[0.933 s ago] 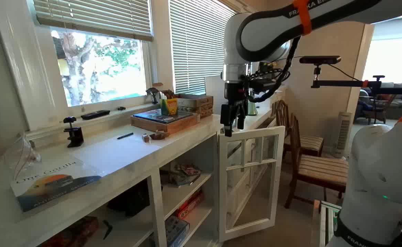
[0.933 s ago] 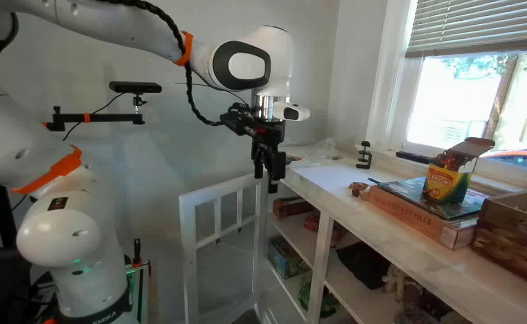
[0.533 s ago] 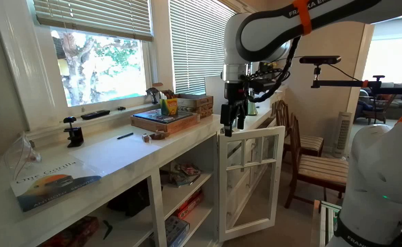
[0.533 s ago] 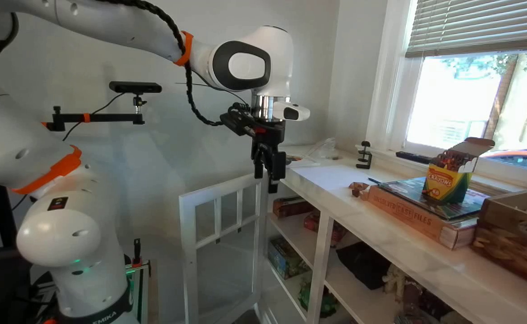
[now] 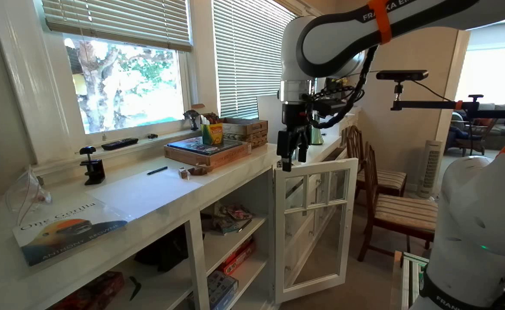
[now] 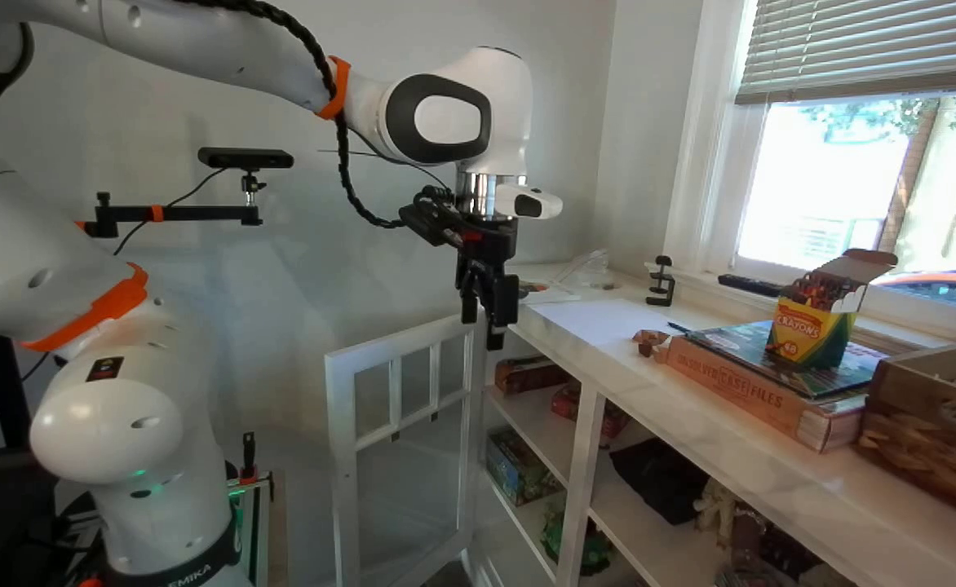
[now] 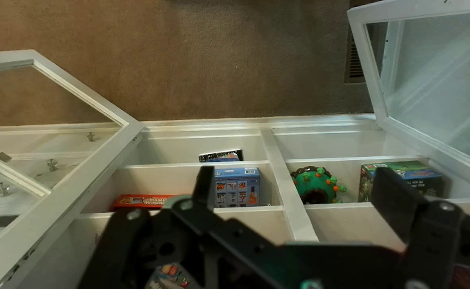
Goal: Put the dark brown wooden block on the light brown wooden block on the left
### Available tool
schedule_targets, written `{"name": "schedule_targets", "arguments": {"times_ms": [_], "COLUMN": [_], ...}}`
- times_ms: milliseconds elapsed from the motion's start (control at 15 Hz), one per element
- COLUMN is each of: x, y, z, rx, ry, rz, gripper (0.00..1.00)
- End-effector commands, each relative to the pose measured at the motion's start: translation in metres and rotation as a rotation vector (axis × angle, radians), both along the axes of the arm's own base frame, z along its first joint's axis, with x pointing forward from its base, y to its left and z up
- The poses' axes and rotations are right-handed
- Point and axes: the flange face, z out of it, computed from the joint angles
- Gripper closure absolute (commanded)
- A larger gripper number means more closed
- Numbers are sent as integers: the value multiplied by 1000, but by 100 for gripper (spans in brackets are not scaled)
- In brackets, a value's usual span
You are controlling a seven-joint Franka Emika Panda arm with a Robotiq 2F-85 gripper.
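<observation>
Dark brown wooden block (image 5: 197, 172) lies on the white counter (image 5: 235, 167), near its front edge and just beside the corner of the Unsolved Case Files box (image 6: 743, 385). Next to it you can make out the light brown wooden block (image 5: 184, 173), by the edge of the white paper (image 5: 142, 191); whether the two touch is too small for you to tell. Your gripper (image 5: 294, 161) hangs well apart from both, pointing down, out beyond the counter's front edge. Its fingers (image 7: 397, 204) are released, spread wide; past them, in the wrist view, you look onto the open shelves (image 7: 159, 178), a green object (image 7: 314, 184) and the brown floor (image 7: 199, 60). Toward the counter's window edge you have a black clamp (image 5: 93, 168), and a dark pen (image 5: 157, 170) lies by the edge of the paper on that side. A One Gorilla book (image 5: 69, 230) lies beside the front edge, and the crayon box (image 6: 807, 330) stands on a dark flat item (image 6: 735, 350) atop the case files.
</observation>
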Motion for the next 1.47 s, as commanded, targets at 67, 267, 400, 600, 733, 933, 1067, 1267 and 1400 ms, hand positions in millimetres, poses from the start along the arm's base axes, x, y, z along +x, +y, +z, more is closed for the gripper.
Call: {"name": "schedule_targets", "arguments": {"times_ms": [67, 267, 400, 600, 733, 933, 1067, 1267, 1400], "x": [0, 0, 0, 0, 0, 0, 0, 15, 26], "y": [0, 0, 0, 0, 0, 0, 0, 4, 5], "z": [1, 1, 1, 1, 1, 1, 1, -5, -4], "rx": [0, 0, 0, 0, 0, 0, 0, 7, 17], "ry": [1, 1, 1, 1, 1, 1, 1, 65, 77], "rz": [0, 0, 0, 0, 0, 0, 0, -187, -271], "gripper": [0, 0, 0, 0, 0, 0, 0, 0, 0]}}
